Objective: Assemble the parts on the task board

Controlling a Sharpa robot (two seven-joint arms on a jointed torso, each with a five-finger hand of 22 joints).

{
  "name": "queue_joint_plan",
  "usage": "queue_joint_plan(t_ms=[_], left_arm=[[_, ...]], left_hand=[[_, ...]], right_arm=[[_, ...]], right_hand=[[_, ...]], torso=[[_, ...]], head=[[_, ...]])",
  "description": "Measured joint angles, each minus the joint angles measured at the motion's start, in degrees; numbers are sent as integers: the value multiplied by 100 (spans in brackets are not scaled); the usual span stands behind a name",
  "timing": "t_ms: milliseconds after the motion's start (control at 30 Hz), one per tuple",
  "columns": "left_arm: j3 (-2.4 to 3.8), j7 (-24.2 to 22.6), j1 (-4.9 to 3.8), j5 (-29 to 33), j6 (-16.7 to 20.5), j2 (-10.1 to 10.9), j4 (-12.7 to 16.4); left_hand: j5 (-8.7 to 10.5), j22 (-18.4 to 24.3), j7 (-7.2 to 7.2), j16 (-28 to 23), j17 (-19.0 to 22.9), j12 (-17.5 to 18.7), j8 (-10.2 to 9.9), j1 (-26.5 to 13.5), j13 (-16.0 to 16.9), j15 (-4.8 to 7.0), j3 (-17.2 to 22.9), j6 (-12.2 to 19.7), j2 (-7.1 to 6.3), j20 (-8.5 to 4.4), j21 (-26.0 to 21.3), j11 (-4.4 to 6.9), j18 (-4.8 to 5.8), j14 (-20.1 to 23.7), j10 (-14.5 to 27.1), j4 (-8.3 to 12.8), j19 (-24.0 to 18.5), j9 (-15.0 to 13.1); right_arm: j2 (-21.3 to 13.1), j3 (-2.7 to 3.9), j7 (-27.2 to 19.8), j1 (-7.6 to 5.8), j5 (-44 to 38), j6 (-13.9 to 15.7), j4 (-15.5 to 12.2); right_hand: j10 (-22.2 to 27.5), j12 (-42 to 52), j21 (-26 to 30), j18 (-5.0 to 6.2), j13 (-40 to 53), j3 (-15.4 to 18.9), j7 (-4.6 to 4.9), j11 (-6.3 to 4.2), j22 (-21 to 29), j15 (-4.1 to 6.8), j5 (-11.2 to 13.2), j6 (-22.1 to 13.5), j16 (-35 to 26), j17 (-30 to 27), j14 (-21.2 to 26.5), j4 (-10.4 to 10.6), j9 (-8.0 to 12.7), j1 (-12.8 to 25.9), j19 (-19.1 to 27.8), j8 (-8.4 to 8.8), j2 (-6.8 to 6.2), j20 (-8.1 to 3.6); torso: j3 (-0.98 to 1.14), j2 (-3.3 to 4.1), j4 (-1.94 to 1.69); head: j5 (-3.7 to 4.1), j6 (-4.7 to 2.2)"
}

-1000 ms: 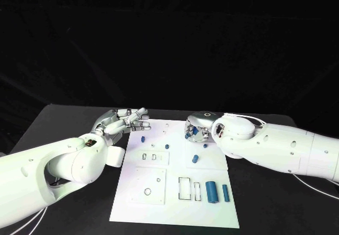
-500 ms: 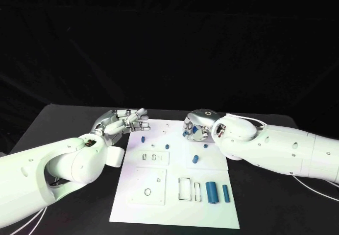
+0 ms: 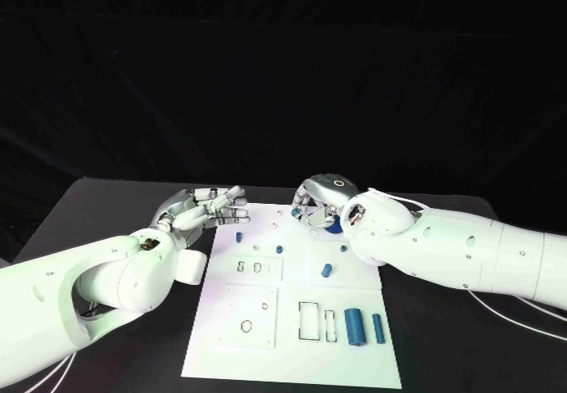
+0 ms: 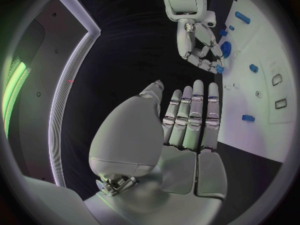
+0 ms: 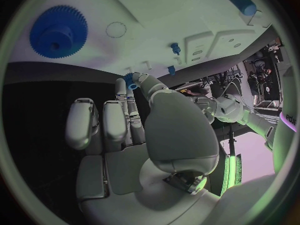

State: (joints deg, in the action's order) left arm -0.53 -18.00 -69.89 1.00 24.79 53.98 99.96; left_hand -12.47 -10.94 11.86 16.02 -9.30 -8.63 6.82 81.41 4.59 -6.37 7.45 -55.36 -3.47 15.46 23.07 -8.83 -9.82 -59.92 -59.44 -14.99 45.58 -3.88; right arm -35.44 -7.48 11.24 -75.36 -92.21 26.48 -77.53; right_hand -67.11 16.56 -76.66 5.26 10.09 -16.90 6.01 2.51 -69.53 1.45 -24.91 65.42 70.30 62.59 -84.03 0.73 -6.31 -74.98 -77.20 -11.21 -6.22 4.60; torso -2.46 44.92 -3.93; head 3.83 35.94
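Two hands sit at the far end of the task board [image 3: 296, 303] on my head feed. My left hand [image 3: 210, 209] hovers at the board's far left corner with fingers stretched out side by side and nothing in them; the left wrist camera shows the left hand's fingers [image 4: 195, 116] straight and close together over the black table [image 3: 106, 213], beside the board's edge. My right hand [image 3: 317, 205] is at the far edge of the board, fingers curled downward. On the right wrist camera I see a small blue part [image 5: 130, 81] pinched at the fingertips [image 5: 142, 80], thumb against finger, the other fingers bent alongside.

The blue gear [image 5: 58, 31] lies flat on the board just beyond that hand; the head camera catches only a sliver of it, with the wrist in the way. The left wrist feed shows it beside the right hand's fingertips.

Farther toward me on the board lie several small blue pegs [image 3: 326, 267], and at the near right two blue cylinders [image 3: 353, 323] lie side by side next to rectangular cutouts [image 3: 307, 317].
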Motion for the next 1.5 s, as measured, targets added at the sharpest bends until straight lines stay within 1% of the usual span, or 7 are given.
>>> queue_joint_plan(t_ms=[100, 400, 533, 667, 833, 1033, 1500], left_arm=[[0, 1, 0, 0, -1, -4, 1], [0, 4, -1, 0, -7, -57, -6], [0, 5, -1, 0, -11, -72, -30], [0, 7, -1, 0, -14, -79, -36], [0, 10, -1, 0, -21, -86, -39], [0, 14, -1, 0, -29, -86, -30], [0, 44, -1, 0, -43, -86, -29]], left_hand=[[0, 0, 0, 0, 0, 0, 0, 0, 0, 0, 0, 0, 0, 0, 0, 0, 0, 0, 0, 0, 0, 0], [0, 0, 0, 0, 1, 0, 0, 0, 0, 0, 0, 0, 0, 0, 0, 0, 0, 0, 0, 0, 0, -1], [0, 1, 0, 0, 1, 0, 0, 0, 0, 0, 0, 0, 0, 0, 0, 0, 0, 0, 0, 0, 0, -1], [0, 1, 0, 0, 1, 0, 0, 0, 1, 0, 0, 0, 0, 0, 0, 0, 0, 0, 0, 0, 0, -1], [0, -5, 0, 0, -6, 0, 0, 0, 1, 0, 0, 0, 0, 0, 0, 0, 0, 0, 0, 0, 0, -1], [0, -5, 0, 0, -6, 0, 0, 0, 1, 0, 0, 0, 0, 0, 0, 0, 0, 0, 0, 0, 0, -1], [0, -4, 0, 0, -5, 20, -22, 0, 1, -20, 0, 0, 0, 0, 22, -21, 1, 21, 20, 0, 0, -1]], right_arm=[[143, 1, 25, -1, 30, 35, 131], [472, 3, 72, 20, 87, 21, 542], [562, 3, 80, 35, 98, 4, 632], [615, 2, 83, 39, 105, -10, 698], [712, 2, 84, 44, 118, -31, 821], [780, 6, 84, 50, 142, -50, 951], [871, 27, 77, 30, 162, -141, 1077]], right_hand=[[0, 0, -23, 0, 0, 21, 0, 0, -25, 0, 154, 0, 9, 3, 0, 57, 0, 0, 0, 0, 0, 0], [0, -18, -23, 0, -1, 6, 0, 0, -47, 0, 185, -1, 30, 18, 0, 72, -2, 0, 1, 1, 0, 0], [0, -23, -45, 0, -1, -10, 3, 0, -69, 0, 221, -5, 30, 17, 0, 88, -4, 0, 1, 27, 0, 0], [0, -23, -45, 0, -1, -15, 20, 0, -72, -1, 221, -23, 30, 17, 0, 93, -44, 0, 1, 39, 0, 0], [1, -23, -45, 0, -2, -16, 21, 1, -95, -1, 252, -24, 63, 39, 0, 95, -107, 0, -40, 51, -1, 0], [1, -23, -72, 0, -2, -16, 26, 1, -114, -1, 253, -31, 63, 52, 0, 95, -111, 1, -40, 72, -1, 0], [22, -47, -69, 0, -3, -24, 31, 22, -125, -1, 277, -54, 86, 60, 0, 133, -111, 25, -40, 107, -25, 0]], torso=[[-2, 5, -4], [-3, 13, -24], [-9, 20, -38], [-9, 22, -38], [-10, 23, -35], [-11, 30, -42], [-19, 37, -51]], head=[[8, -8], [25, -18], [27, -21], [15, -21], [8, 9], [17, 27], [10, 58]])
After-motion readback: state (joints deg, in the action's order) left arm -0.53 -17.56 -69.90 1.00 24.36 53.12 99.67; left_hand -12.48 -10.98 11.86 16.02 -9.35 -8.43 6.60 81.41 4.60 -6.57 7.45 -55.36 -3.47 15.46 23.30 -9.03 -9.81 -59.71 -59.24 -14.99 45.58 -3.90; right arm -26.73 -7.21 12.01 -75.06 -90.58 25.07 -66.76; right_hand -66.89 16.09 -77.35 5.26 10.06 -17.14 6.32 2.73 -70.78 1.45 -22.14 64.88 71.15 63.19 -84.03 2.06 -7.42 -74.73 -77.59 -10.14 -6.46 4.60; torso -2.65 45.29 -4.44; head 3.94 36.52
